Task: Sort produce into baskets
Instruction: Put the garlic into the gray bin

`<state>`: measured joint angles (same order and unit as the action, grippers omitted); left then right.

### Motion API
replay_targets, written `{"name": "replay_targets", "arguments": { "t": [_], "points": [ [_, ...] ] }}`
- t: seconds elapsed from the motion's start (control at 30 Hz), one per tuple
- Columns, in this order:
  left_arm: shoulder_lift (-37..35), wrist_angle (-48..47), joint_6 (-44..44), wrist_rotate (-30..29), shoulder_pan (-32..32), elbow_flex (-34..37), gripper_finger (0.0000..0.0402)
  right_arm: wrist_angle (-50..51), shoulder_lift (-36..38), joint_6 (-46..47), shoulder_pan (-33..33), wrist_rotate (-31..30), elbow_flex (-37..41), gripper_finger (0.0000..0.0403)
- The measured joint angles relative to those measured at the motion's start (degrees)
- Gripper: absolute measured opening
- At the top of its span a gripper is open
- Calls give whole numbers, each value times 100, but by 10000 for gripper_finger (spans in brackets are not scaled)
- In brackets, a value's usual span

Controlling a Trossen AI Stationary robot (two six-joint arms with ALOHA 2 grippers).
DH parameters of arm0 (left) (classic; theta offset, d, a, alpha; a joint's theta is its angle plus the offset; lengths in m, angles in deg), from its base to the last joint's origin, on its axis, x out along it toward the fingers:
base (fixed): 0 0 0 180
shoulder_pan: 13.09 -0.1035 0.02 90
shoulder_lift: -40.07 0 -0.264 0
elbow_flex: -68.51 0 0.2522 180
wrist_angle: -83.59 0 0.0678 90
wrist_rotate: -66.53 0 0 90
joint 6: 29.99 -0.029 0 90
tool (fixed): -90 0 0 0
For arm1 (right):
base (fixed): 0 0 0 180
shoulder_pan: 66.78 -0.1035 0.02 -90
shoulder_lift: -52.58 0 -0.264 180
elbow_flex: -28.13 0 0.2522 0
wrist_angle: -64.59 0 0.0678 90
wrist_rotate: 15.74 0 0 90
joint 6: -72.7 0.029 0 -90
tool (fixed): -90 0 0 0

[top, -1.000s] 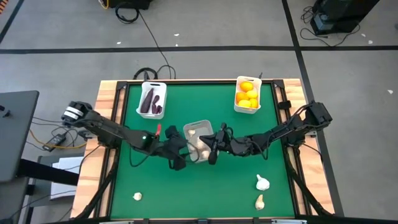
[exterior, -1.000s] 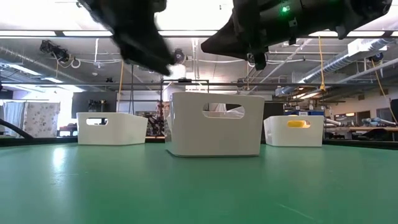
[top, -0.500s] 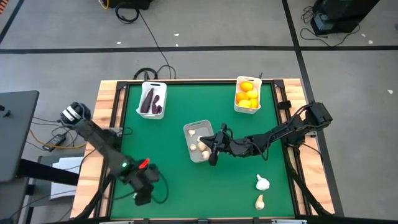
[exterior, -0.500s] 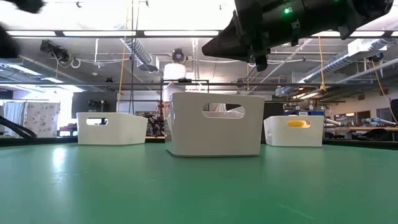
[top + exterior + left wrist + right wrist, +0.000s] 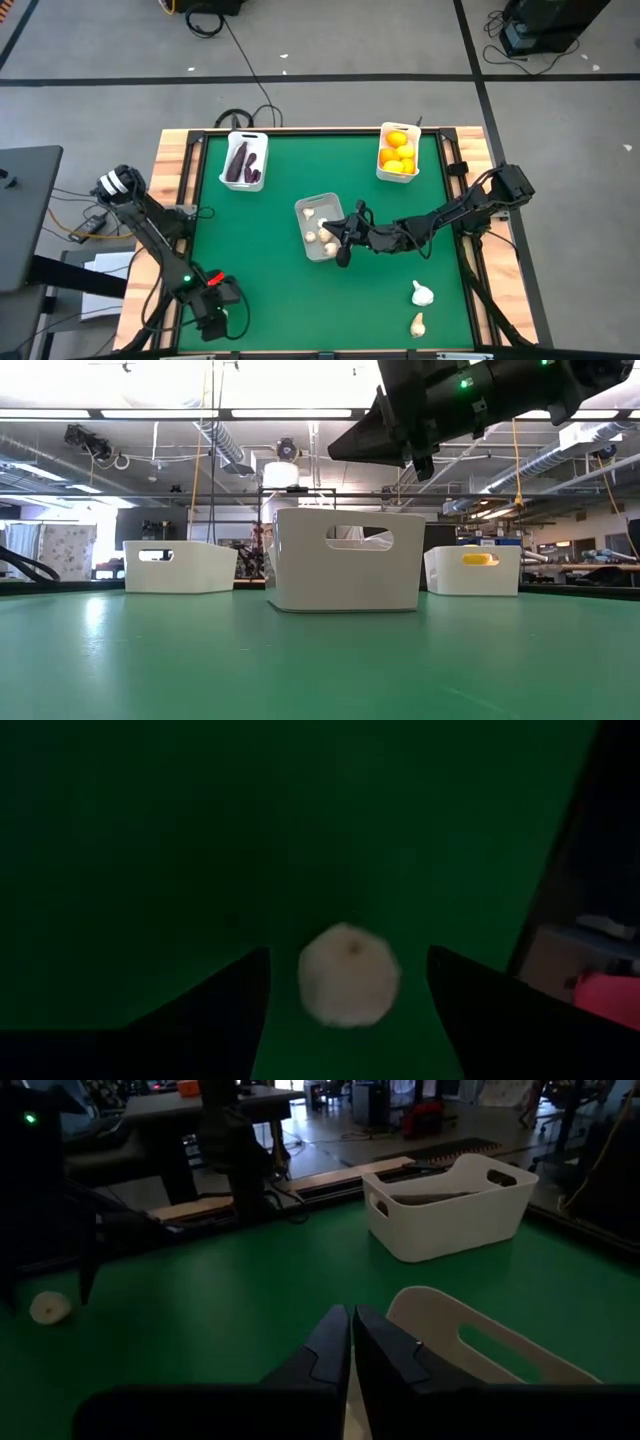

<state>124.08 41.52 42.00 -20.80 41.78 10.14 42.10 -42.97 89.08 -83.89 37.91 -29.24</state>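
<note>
Left wrist view shows my left gripper (image 5: 348, 995) spread wide over a garlic bulb (image 5: 348, 973); next I should lower and close on it.

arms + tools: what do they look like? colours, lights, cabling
Both arms are dark, slim and jointed. The left arm has a pale cylindrical base joint, a green light and a red patch near its tool. The right arm has an exposed cable loop; its tool has two tapered black fingers and a green light.

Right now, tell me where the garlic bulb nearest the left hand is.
In the high view it is hidden under the left hand at the mat's near-left corner; the left wrist view shows the garlic bulb lying between the open fingers.
</note>
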Motion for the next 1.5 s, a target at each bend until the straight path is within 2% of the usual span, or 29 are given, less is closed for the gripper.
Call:
{"name": "replay_targets", "arguments": {
  "t": [0.2,0.3,0.6,0.73,0.97,1.17,1.3,1.5],
  "points": [
    [0,175,304,161,116,230,272,8,2,-2,10,-5,0,32],
    [0,231,325,181,115,288,258,20,2,-2,10,2,0,32],
    [0,218,61,136,-13,291,164,24,2,-4,10,191,0,32],
    [0,234,-532,-256,-239,278,142,22,2,4,10,260,0,32],
    [0,186,-1751,-1021,-1116,216,142,-4,2,122,10,983,0,32],
    [0,135,-2845,-1752,-1998,-428,142,152,5,79,1,1073,0,32],
    [0,157,-3825,-2171,-2357,-994,143,777,115,-313,-62,1248,-2,32],
    [-2,229,-4977,-2938,-2825,-1448,143,2136,695,-63,-164,1193,-2,32]
  ]
}}
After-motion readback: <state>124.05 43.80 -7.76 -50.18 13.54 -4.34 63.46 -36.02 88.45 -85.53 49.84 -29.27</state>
